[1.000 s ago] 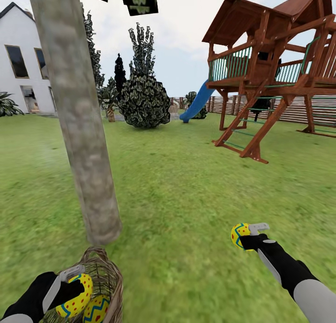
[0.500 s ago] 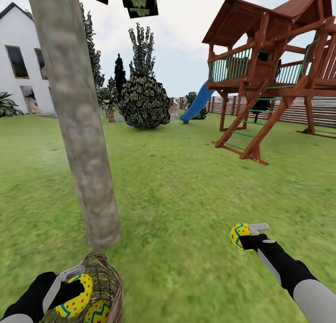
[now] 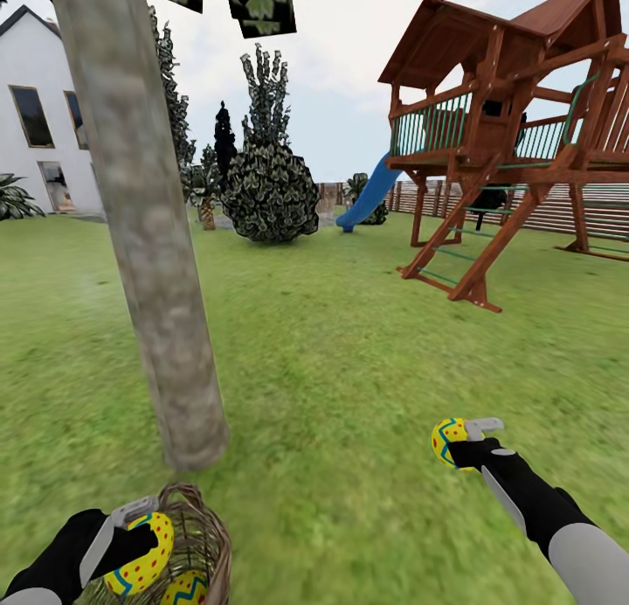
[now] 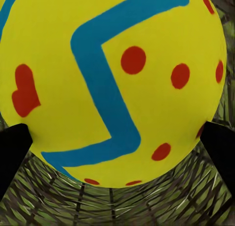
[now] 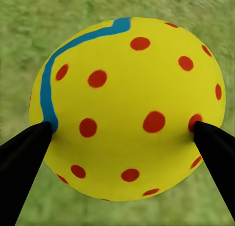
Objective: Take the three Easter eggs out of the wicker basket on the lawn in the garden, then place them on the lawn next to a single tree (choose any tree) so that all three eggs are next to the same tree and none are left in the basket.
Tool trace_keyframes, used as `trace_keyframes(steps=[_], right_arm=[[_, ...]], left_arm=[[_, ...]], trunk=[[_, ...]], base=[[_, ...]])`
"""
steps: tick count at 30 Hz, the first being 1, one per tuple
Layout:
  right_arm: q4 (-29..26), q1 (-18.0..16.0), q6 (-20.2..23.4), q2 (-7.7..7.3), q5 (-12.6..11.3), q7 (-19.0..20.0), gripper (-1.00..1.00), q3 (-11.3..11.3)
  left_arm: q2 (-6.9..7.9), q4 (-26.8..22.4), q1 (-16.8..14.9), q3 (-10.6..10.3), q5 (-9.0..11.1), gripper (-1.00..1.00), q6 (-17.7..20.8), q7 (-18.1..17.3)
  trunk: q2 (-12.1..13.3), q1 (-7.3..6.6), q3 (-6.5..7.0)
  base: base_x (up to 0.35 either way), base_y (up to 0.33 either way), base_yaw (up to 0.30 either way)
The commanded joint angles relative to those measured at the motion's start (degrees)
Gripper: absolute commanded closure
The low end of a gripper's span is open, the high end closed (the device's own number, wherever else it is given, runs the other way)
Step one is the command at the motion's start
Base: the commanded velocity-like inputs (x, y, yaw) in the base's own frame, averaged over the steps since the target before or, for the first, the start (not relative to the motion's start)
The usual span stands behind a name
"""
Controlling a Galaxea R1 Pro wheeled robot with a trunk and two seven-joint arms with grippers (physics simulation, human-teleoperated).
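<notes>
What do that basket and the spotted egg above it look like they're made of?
The basket looks like brown woven wicker: open crossing strands with gaps between. The egg in the left end effector looks smooth and hard, perhaps painted plastic, with flat, even colours; uncertain in a render.

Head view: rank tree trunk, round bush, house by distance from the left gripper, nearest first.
From the left gripper:
1. Tree trunk, just ahead, its base beyond the basket.
2. Round bush, mid-lawn, ahead and to the right.
3. House, far left background.

No text, label, brand, number or sign can be read anywhere; the eggs bear only painted patterns.
</notes>
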Motion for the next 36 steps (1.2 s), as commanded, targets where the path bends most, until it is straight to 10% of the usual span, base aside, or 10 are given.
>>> trace_keyframes(steps=[1,36], right_arm=[[-0.1,0.0,0.2,-0.07,-0.5,-0.2,1.0,0.3],[1.3,0.0,0.2,1.07,-0.5,-0.3,1.0,0.3]], left_arm=[[-0.02,0.0,0.0,0.2,0.4,1.0,0.3,0.0],[-0.04,-0.1,0.0,0.0,0.3,1.0,0.3,-0.1]], trunk=[[0.4,-0.23,0.12],[14.4,-7.92,6.4]], base=[[0.0,0.0,0.0],[0.0,0.0,0.0]])
